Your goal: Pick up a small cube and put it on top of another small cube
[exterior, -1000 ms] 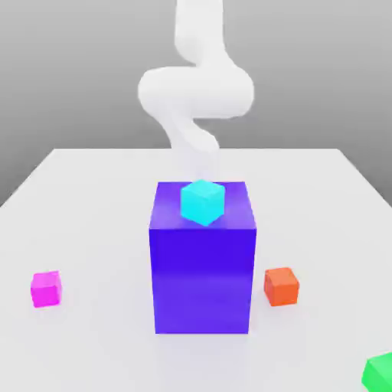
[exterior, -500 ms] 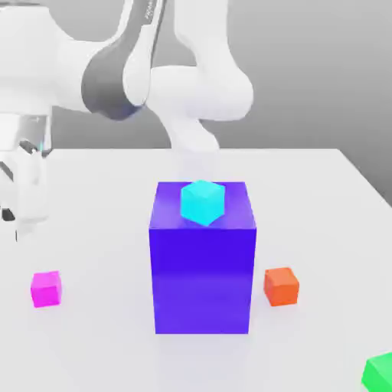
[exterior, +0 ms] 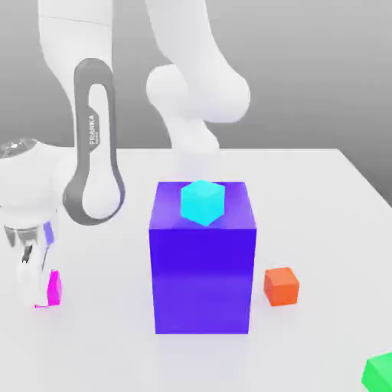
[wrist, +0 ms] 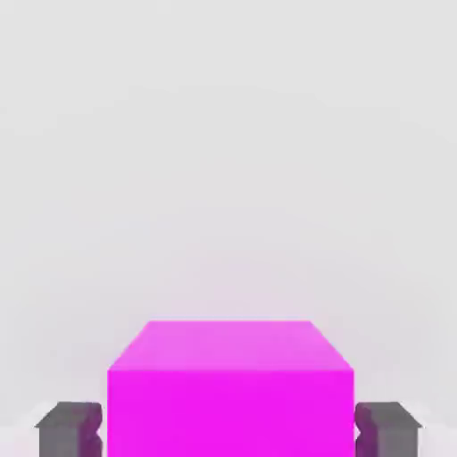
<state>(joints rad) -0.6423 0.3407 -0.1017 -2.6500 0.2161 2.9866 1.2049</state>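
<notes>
The small magenta-pink cube (exterior: 55,289) rests on the white table at the exterior view's left, partly hidden behind my hand. My gripper (exterior: 43,297) has come down around it. In the hand view the magenta cube (wrist: 230,388) sits between the two dark fingertips (wrist: 70,427), one on each side, with a narrow gap to each face, so the gripper (wrist: 230,430) is open and straddles it. The small green cube (exterior: 378,371) lies at the near right corner, cut off by the picture's edge, far from the gripper.
A big blue-violet block (exterior: 202,260) stands mid-table with a small cyan cube (exterior: 202,202) on top. A small orange cube (exterior: 282,285) lies just to its right. The arm's links (exterior: 93,145) rise over the table's left half.
The arm swung in from the exterior view's left and lowered. The hand, above and behind the magenta cube half a second ago, now stands around it at table level. No cube has moved.
</notes>
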